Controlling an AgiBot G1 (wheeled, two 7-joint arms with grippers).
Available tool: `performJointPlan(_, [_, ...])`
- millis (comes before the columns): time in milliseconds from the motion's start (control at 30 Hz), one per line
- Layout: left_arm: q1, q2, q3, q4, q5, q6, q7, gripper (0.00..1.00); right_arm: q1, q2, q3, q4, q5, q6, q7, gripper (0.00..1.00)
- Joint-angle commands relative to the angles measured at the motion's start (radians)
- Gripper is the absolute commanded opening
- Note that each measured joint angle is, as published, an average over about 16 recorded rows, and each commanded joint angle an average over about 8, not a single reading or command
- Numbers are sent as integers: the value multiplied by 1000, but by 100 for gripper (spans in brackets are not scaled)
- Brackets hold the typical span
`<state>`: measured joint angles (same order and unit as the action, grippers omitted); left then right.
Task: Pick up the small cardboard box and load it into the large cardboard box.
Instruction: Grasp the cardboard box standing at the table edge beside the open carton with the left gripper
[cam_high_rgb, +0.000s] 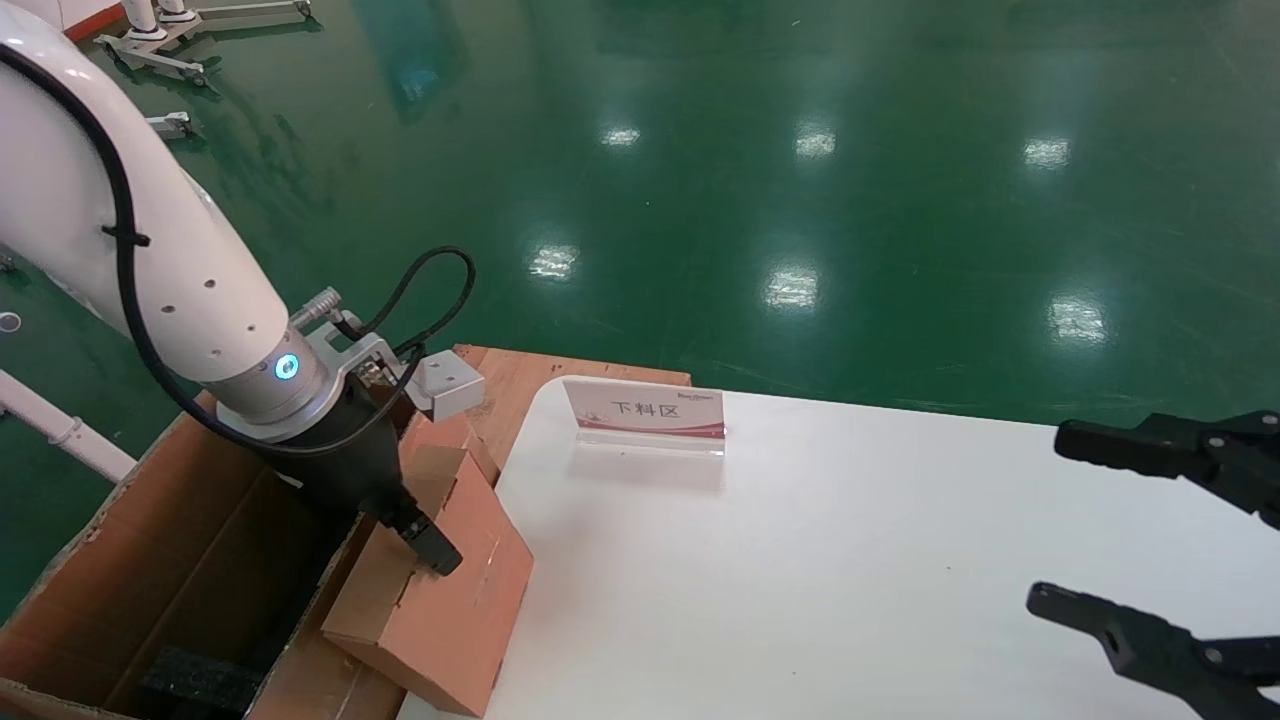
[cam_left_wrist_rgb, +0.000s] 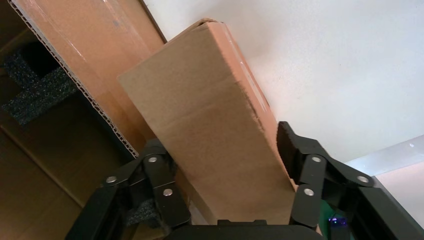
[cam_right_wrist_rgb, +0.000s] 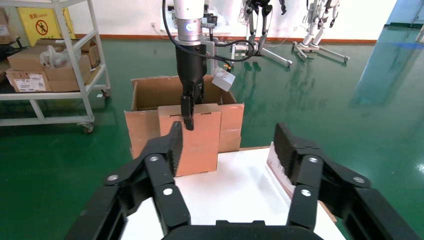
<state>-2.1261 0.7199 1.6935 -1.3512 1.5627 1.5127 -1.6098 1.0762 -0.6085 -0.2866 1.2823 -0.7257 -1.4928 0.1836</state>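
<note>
At worktop (cam_high_rgb: 850, 560) left edge, my left hand (cam_left_wrist_rgb: 227, 170) closes around small cardboard box (cam_high_rgb: 440, 590) upper end, tilted beside large cardboard box (cam_high_rgb: 150, 540); light, stiff, crushable. Right hand (cam_high_rgb: 1130, 530) open, idle.

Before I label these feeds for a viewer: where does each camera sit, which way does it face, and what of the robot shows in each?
Head view: on the head, looking forward and down at the white table; shows the left gripper closing around the small cardboard box and the open right gripper.
Left wrist view: looks along its fingers at the small cardboard box, with the large cardboard box alongside.
Right wrist view: faces across the table toward the left arm; own fingers in front.
All three share the small cardboard box.
</note>
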Motion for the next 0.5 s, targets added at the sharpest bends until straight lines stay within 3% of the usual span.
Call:
performJointPlan(33, [0,0,0,0,0,0,0,0,0,0,0,0,0,0,0,0])
performJointPlan(500, [0,1,-1,2,0,1,1,0,0,0,0,0,0,0,0,0])
